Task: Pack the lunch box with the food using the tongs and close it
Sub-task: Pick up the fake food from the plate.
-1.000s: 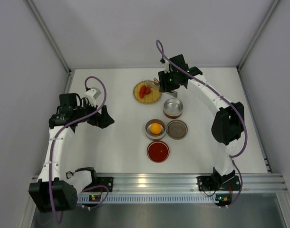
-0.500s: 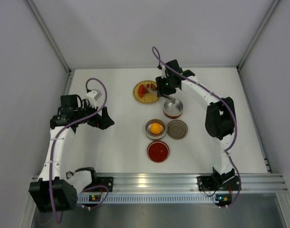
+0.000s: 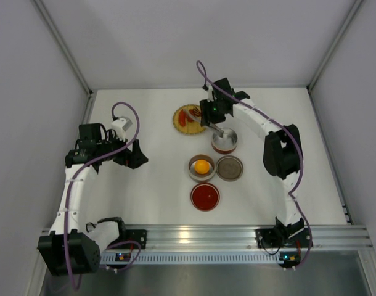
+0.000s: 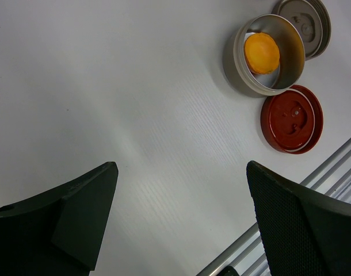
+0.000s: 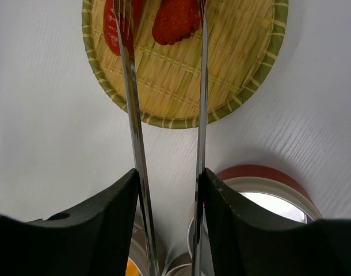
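On the white table (image 3: 163, 114), the right gripper (image 5: 170, 181), half closed on the tongs (image 5: 132, 115), should straddle one red piece (image 5: 175, 20) on the plate (image 5: 181, 86), then squeeze gently; the left gripper (image 4: 181, 167) gapes empty.

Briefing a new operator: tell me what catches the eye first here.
The right gripper holds silver tongs, reaching over two red food pieces on the woven plate at the back. In the middle, an orange piece sits in an open tin, while the left gripper hangs open at the left.
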You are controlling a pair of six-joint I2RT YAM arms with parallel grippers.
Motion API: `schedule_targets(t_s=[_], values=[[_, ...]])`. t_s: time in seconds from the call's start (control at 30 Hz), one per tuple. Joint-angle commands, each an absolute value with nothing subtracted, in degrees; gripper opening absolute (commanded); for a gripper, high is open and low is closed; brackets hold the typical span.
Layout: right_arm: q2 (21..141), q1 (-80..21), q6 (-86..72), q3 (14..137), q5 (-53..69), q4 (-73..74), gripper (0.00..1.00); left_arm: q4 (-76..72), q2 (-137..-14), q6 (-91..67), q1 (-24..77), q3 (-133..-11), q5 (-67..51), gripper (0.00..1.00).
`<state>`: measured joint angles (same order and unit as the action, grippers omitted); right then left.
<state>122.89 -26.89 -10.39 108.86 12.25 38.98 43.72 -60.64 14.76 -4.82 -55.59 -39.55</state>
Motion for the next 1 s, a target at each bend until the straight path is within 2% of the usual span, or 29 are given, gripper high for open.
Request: schedule_targets(t_s=[0.0, 0.47, 0.67, 0.97], values=[[123.23, -27.69, -11.95, 111.27, 14.33, 36.74, 0.46, 41.48, -60.56, 15.73, -4.75, -55.11, -39.99, 0.98], [120.15, -27.33, -7.65, 108.81, 5.36, 44.03, 0.43, 41.40, -60.73, 15.38, -4.83, -55.28, -40.52, 0.98], [121.02, -29.18, -6.59, 110.21, 5.10, 44.91, 0.42, 41.31, -60.91, 15.21, -4.83, -55.55, -40.69, 0.98], [123.66, -33.05, -2.99, 114.87, -1.93, 47.46, 0.42, 41.49, -60.73, 15.64, -4.75, -55.55, -40.25, 0.98]])
